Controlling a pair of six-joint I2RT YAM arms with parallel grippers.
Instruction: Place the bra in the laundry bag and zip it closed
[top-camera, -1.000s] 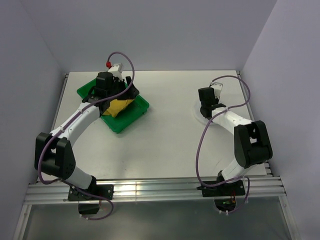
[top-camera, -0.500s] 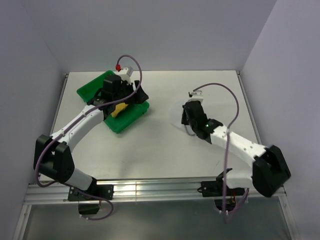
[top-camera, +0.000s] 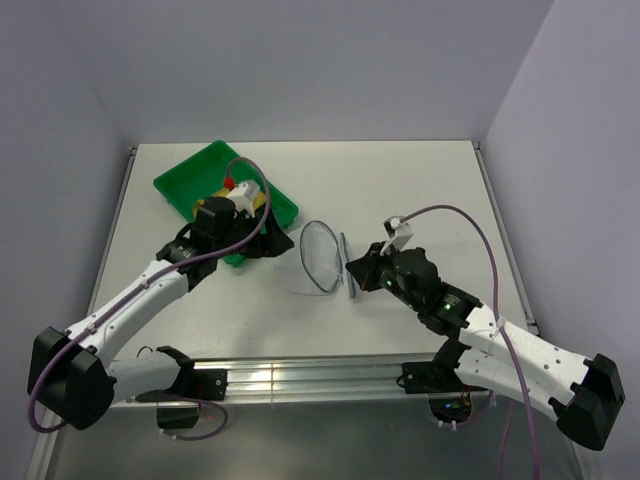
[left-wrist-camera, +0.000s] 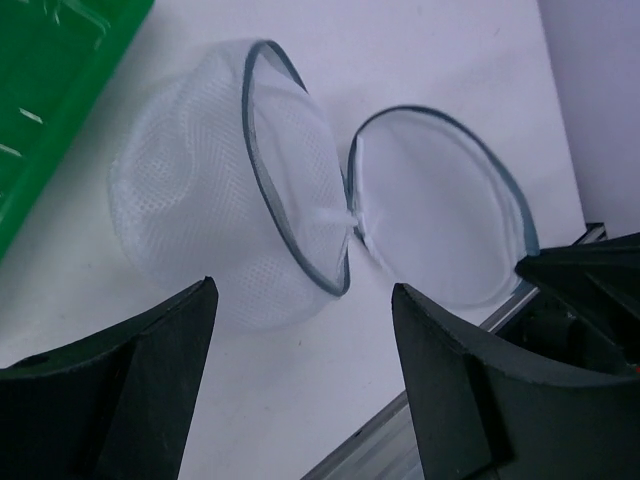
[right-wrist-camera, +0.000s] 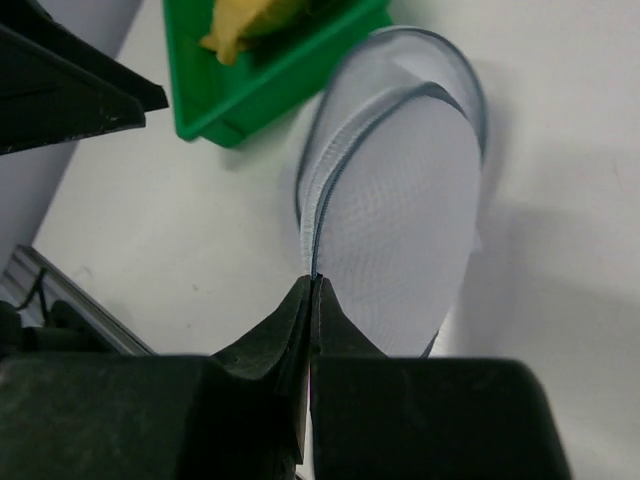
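Note:
The laundry bag (top-camera: 318, 256) lies open at the table's middle, a white mesh drum (left-wrist-camera: 200, 225) with a dark zipper rim. Its round lid flap (left-wrist-camera: 440, 215) stands hinged open to the right. My right gripper (top-camera: 353, 268) is shut on the edge of that flap (right-wrist-camera: 400, 200), jaws pinched on the rim (right-wrist-camera: 312, 278). My left gripper (top-camera: 275, 243) hovers open and empty just left of the bag, its fingers (left-wrist-camera: 150, 380) spread wide before the opening. The mustard-yellow bra (top-camera: 257, 200) lies in the green tray (top-camera: 190, 175), also seen at the top of the right wrist view (right-wrist-camera: 250, 20).
The green tray (right-wrist-camera: 270, 75) sits at the back left, close behind the bag. The metal rail (top-camera: 300, 375) runs along the table's near edge. Grey walls close in the left, back and right sides.
My right gripper shut on the laundry bag and pulled it from the right side to the middle. My left arm left the tray and swung toward the bag, empty.

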